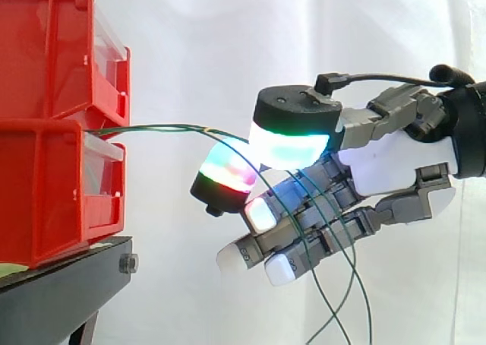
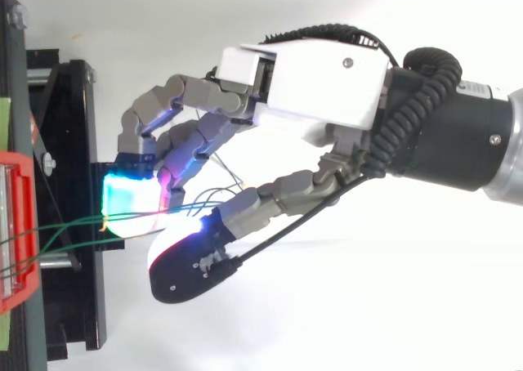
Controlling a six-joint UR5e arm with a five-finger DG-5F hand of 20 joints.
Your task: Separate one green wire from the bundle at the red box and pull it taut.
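red bins (image 1: 45, 132), 9 o'clock in side view: solid red, clear drawer fronts. stand (image 1: 53, 299) at 7 o'clock: plain black. curtain (image 1: 190, 49): white, no pattern. green wires (image 1: 167, 128): dark green, unstriped. hand (image 1: 387, 166): white palm shell, grey links. two upper fingertips (image 1: 292, 147): black backs. The top pad glows white into cyan-green. The pad at its 8 o'clock is banded cyan, green, red, magenta. The lower pads are plain white.

Bright scene; white curtain (image 1: 197, 49) behind my hand (image 1: 387, 166) washed out; my pads (image 1: 292, 149) glow cyan-green with glare; green wire (image 1: 167, 128) dark against it; black stand (image 1: 53, 303) shadowed
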